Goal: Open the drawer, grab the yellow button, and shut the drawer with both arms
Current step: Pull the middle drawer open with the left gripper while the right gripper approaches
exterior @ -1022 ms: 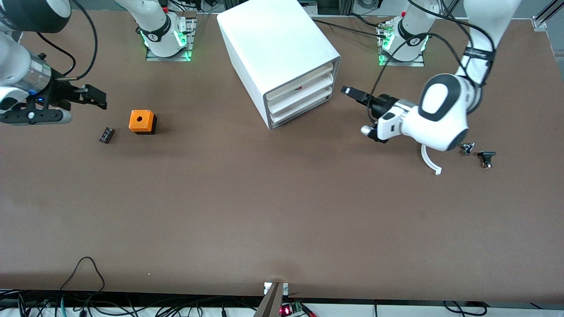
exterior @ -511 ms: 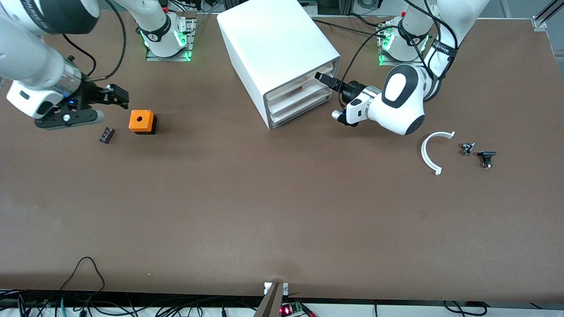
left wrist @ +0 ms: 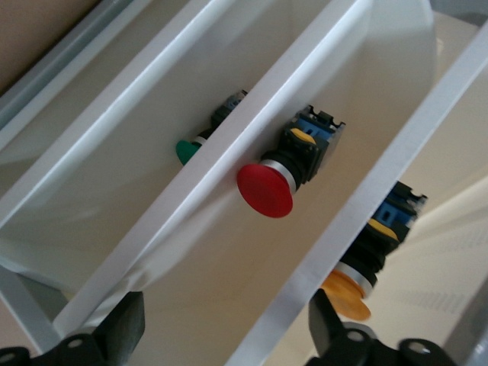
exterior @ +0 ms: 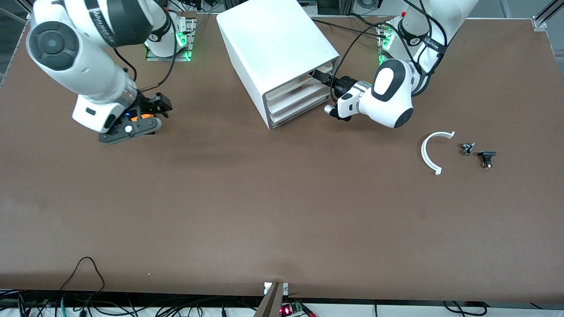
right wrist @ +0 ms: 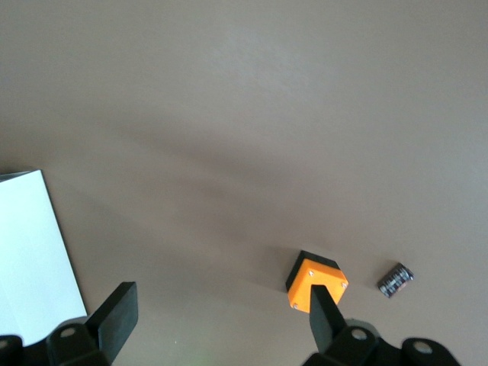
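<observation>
My left tool, fingers spread wide, faces the cabinet's top drawer; its light, stiff lip should hook easily. The orange-capped button seems to sit in that drawer. My right tool, also wide, hovers over the orange cube.

White cabinet; brown table; orange cube.

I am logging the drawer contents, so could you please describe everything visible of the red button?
The red button has a round, glossy, mushroom-shaped red cap on a silver collar, with a black body behind carrying yellow and blue parts. It lies on its side in a white cabinet drawer, in full view. The left hand, open, is just outside the drawer and does not touch it.
</observation>
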`<state>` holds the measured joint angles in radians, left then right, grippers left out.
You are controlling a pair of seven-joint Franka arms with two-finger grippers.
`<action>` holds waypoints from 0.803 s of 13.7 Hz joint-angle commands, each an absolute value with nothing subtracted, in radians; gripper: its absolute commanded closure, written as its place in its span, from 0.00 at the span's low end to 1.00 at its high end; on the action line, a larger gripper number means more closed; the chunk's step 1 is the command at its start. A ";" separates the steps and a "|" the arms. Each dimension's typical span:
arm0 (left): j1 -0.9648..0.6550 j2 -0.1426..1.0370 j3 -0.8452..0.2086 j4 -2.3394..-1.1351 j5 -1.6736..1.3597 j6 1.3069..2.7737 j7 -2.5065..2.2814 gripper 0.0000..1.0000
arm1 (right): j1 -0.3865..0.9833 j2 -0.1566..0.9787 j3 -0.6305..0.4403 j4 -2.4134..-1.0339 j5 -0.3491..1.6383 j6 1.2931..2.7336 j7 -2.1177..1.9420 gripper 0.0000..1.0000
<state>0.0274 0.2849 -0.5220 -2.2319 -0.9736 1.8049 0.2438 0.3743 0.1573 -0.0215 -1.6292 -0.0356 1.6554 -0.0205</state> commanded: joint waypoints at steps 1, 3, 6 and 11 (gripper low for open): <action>0.032 0.256 -0.535 -2.260 -0.991 1.827 0.265 1.00 | 0.414 0.198 -0.028 -1.592 -0.020 1.672 -0.029 0.00; 0.047 0.255 -0.516 -2.249 -0.980 1.833 0.268 1.00 | 0.422 0.207 -0.026 -1.591 -0.017 1.699 -0.028 0.00; 0.055 0.253 -0.427 -2.217 -0.872 1.922 0.264 1.00 | 0.428 0.235 -0.026 -1.553 0.033 1.703 -0.029 0.00; 0.083 0.244 -0.350 -2.131 -0.861 1.988 0.255 0.93 | 0.518 0.351 0.006 -1.351 0.097 1.703 -0.076 0.00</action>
<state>0.0899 0.2307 -0.3718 -2.1477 -0.9341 1.8653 0.3151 0.4697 0.2660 -0.0149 -1.4893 0.0789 1.7191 -0.0429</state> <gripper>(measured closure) 0.806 0.000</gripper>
